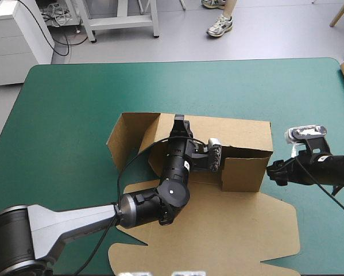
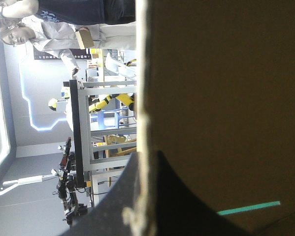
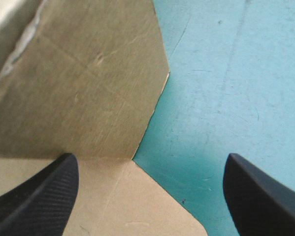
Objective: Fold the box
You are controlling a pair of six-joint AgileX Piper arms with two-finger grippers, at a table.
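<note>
We see the box [image 1: 246, 137] with walls raised, left gripper [image 1: 178, 120] seemingly clamped on its 12 o'clock wall, right gripper [image 1: 274, 171] spread apart at 3 o'clock.

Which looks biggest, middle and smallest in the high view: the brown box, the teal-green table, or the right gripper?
1. table: largest, filling most of the picture.
2. box: clearly smaller, walls partly raised.
3. right gripper: smallest, open beside the box's right wall.
</note>
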